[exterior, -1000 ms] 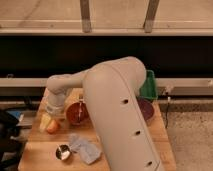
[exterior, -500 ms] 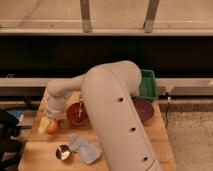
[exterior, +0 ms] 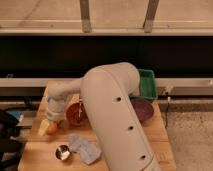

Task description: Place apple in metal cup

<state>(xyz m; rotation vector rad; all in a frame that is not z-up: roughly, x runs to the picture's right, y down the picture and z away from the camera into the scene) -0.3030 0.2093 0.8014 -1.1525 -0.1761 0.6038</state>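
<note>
1. The gripper [exterior: 49, 120] hangs at the end of the big beige arm [exterior: 112, 115]. It points down and sits low over the light wooden table [exterior: 152, 145].
2. The small round yellow-orange apple with a reddish blush [exterior: 48, 128] lies right at the gripper's tip, just under it and partly covered by it. It looks to be resting on the table.
3. How wide the gripper stands, and whether it has any hold on the apple, I cannot tell.
4. The small shiny steel cup with a dark inside [exterior: 62, 152] stands upright near the gripper, toward the table's front edge and slightly off toward the arm's side. It is clear of the apple.
5. A round orange bowl [exterior: 76, 113] sits just beside the gripper on the arm's side. A crumpled pale-blue cloth [exterior: 85, 148] lies next to the cup, farther from the gripper than the cup is.
6. The step in hand appears to be the pick-up, with the gripper settled at the apple and the carry not yet begun.
7. The next move probably calls for:
   - a firm hold on the round fruit;
   - a straight lift;
   - a short carry toward the front edge, keeping clear of the bowl;
   - careful centring over the cup's narrow mouth before letting go, since the apple looks about as wide as the cup.
</note>
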